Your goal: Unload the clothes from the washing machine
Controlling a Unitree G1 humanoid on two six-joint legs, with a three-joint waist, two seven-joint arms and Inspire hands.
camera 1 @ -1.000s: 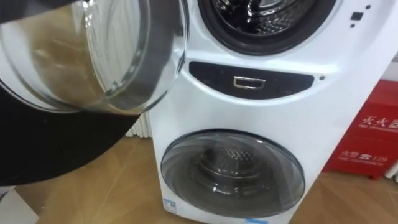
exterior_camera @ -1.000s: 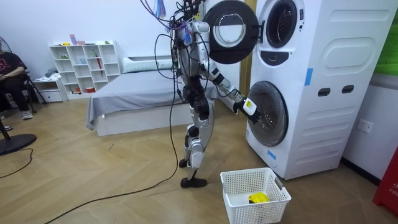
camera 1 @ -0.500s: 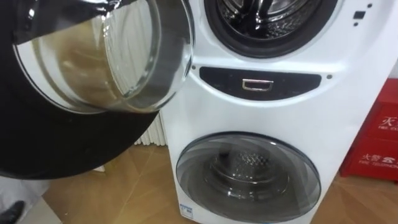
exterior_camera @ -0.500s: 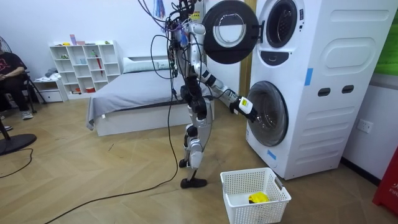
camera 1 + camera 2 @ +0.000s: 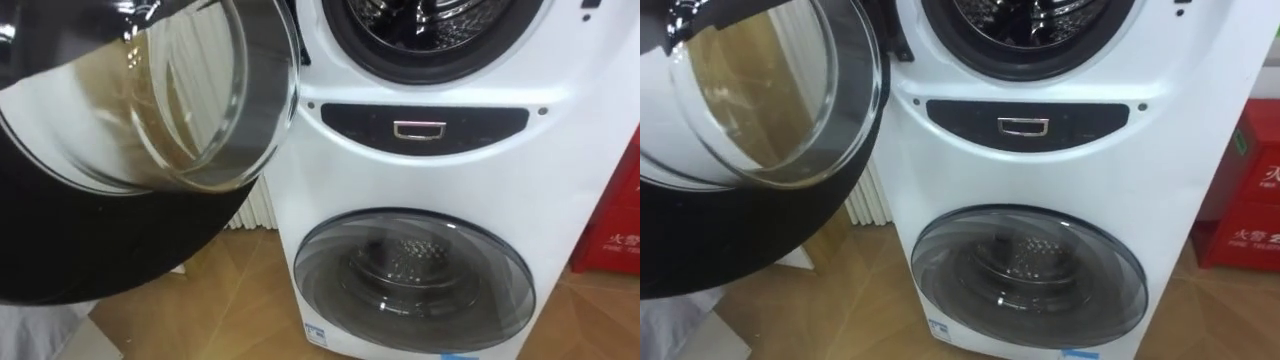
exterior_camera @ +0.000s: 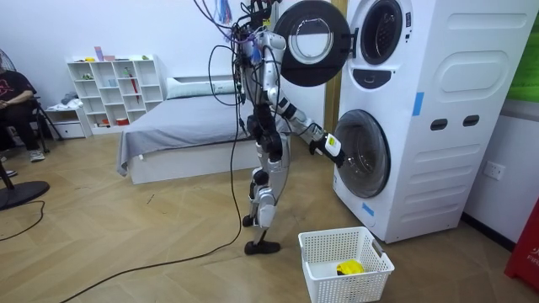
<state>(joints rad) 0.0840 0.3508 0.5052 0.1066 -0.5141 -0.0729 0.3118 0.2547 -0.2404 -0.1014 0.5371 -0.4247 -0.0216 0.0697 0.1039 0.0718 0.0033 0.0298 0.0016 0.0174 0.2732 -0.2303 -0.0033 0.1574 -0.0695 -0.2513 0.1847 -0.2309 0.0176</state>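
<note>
Far left in the room view, a seated person (image 6: 15, 101) beside a white shelf unit (image 6: 114, 88), then a grey-covered bed (image 6: 189, 126). Standing upright on the wood floor between bed and washing machine (image 5: 420, 175), turned toward the machine. Right hand (image 6: 325, 145) held out low, near the left edge of the lower door (image 5: 415, 285); cannot tell whether touching it, nor whether the fingers are apart or curled. From the head, upper door (image 5: 130, 140) swung wide open to the left, clear glass bowl inside a broad black ring, with a white curtain (image 5: 868, 205) just behind its lower edge. Right of that, upper drum (image 5: 430, 20) uncovered, shiny metal inside; cannot tell whether any clothes lie in it. Below, a dark control panel (image 5: 425, 128) with a small chrome handle, and under it the lower door closed, grey-tinted glass over a second drum. On the floor in front of the machine, a white basket (image 6: 333, 252) holding a yellow item (image 6: 349, 268). Far right, a red box (image 5: 620, 225) beside the machine.
</note>
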